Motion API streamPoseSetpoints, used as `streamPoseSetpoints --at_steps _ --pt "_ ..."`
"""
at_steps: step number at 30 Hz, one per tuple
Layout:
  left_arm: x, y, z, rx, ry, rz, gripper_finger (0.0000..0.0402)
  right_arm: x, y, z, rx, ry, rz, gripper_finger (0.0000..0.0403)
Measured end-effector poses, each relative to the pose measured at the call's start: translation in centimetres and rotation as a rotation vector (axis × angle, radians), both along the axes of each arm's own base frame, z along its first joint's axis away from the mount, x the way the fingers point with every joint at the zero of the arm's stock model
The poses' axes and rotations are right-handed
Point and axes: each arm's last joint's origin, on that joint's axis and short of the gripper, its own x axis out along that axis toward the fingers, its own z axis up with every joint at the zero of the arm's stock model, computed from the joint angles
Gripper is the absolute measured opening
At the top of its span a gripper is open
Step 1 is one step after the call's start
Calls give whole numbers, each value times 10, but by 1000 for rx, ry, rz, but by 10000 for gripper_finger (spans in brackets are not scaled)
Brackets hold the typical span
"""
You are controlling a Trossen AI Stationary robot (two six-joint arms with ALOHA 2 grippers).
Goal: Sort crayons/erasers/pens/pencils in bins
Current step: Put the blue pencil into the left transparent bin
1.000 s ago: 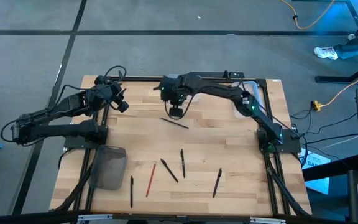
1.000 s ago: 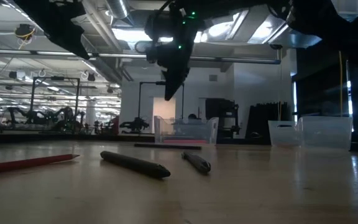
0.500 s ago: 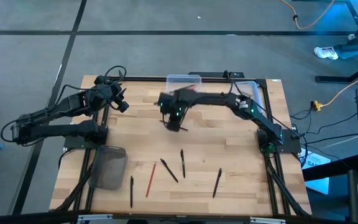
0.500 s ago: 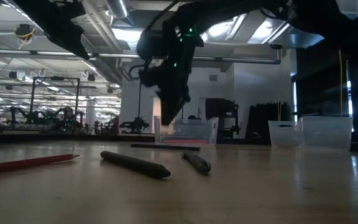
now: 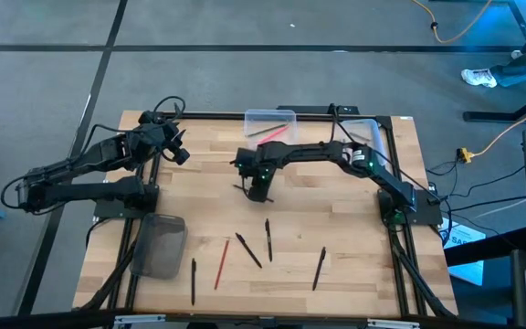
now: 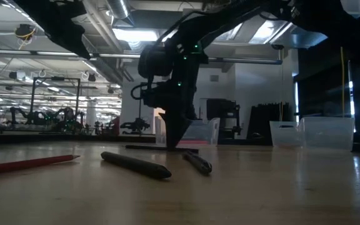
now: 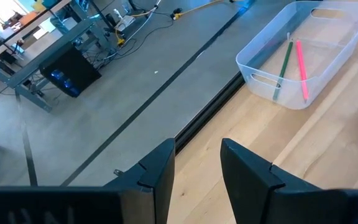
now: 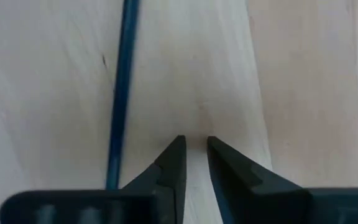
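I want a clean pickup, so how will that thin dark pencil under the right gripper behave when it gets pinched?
The dark pencil looks thin, straight and probably stiff. Lying flat on the table, round and light, it may roll or skid if nudged. It lies beside the right gripper, outside the narrowly open fingers, so closing now would likely miss.

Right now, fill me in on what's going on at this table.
The right claw is down at the tabletop by a thin dark pencil, open and beside it, not gripping. The left claw waits open at the table's back-left edge. A clear bin at the back holds a green and a pink stick.
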Motion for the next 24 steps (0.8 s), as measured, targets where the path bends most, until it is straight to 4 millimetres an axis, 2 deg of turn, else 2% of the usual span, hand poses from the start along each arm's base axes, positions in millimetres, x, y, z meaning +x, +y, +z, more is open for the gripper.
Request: streamPoseSetpoints --at_steps 5,8,11,15,24 --pt "0 0 0 -1 -2 1 124 9 -3 19 -1 -56 5 70" --pt "0 0 0 1 2 -1 124 16 5 27 37 -121 -26 70" --pt "0 0 -1 2 15 -5 124 21 26 28 38 -145 -3 70" --pt "0 0 0 7 21 -10 124 25 49 26 -66 -145 30 70" --pt "0 0 0 8 14 -8 124 22 62 21 -35 -112 7 70"
